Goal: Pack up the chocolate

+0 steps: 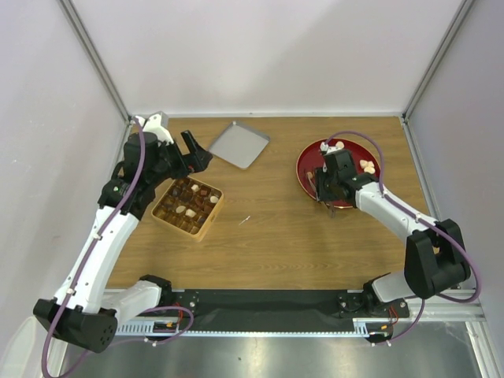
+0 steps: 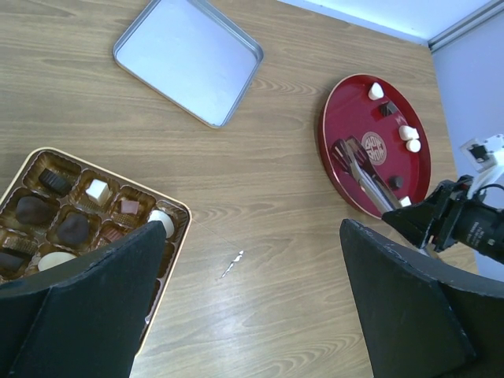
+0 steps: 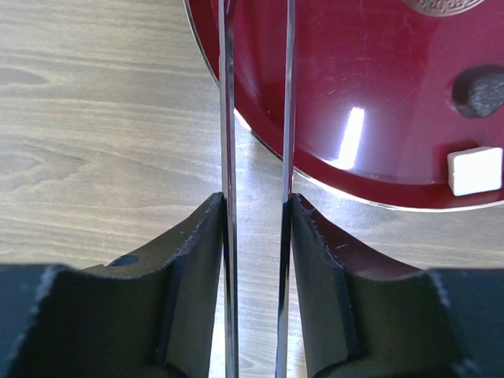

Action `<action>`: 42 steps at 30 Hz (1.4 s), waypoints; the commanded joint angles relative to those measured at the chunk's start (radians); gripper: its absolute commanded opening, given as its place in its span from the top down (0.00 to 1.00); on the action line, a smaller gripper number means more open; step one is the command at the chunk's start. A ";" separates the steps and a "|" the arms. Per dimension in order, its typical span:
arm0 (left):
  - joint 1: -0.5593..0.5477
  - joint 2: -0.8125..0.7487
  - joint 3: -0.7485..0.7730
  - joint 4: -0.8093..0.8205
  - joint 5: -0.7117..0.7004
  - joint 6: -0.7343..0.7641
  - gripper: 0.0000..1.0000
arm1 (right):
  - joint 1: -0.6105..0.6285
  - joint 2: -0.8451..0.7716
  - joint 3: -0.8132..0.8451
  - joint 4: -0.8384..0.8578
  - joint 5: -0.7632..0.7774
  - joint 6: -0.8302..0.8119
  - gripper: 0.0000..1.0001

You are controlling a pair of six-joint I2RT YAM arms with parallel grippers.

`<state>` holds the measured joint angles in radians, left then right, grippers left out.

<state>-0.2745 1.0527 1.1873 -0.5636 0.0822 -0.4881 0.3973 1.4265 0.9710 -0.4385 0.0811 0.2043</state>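
Right gripper (image 3: 256, 213) is clamped on the tongs (image 3: 224, 118), fingers pinching both thin blades with a slit between them. The blades run across the red plate (image 3: 378, 94) rim towards its middle. Chocolate (image 3: 475, 170): a white cube and a dark piece sit on the plate right of the blades, with more white ones along its far rim. From above, the right wrist covers the plate's middle and near-right part. Left gripper (image 2: 252, 228) has its jaws wide apart, holding nothing, well left of the plate and above the box (image 2: 185, 216), whose cups hold more pieces. Grey lid (image 2: 189, 59) lies left of the plate, beyond the box. Foil scrap (image 2: 232, 264) lies on the table (image 2: 260, 181) between box and plate.
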 commanded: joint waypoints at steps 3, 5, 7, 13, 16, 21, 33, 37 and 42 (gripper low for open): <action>0.009 -0.037 0.000 0.024 -0.007 0.006 0.00 | -0.002 0.011 0.038 -0.009 0.002 -0.016 0.61; 0.009 -0.039 -0.003 0.022 -0.012 0.003 0.00 | 0.000 0.005 0.040 -0.014 0.009 -0.013 0.63; 0.009 -0.037 0.000 0.018 -0.015 0.003 0.00 | -0.002 -0.009 0.040 -0.017 0.016 -0.011 0.64; 0.011 -0.004 0.107 -0.064 -0.059 0.011 0.00 | 0.009 -0.063 0.086 -0.037 0.031 -0.003 0.66; 0.011 -0.006 0.150 -0.090 -0.081 0.019 0.00 | 0.017 -0.086 0.115 -0.046 0.026 -0.006 0.66; 0.023 -0.002 0.205 -0.136 -0.099 0.023 0.00 | 0.040 -0.104 0.150 -0.077 0.011 -0.002 0.66; 0.162 -0.017 0.264 -0.214 -0.095 0.020 0.00 | 0.582 -0.068 0.184 0.072 0.040 0.176 0.65; 0.181 -0.022 0.270 -0.220 -0.090 0.022 0.00 | 0.733 0.033 0.238 0.116 0.049 0.185 0.65; 0.187 -0.028 0.264 -0.225 -0.090 0.023 0.00 | 0.833 0.138 0.301 0.146 0.060 0.176 0.65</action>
<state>-0.0982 1.0481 1.4158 -0.7830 -0.0154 -0.4873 1.1980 1.5223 1.2064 -0.3630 0.1017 0.3687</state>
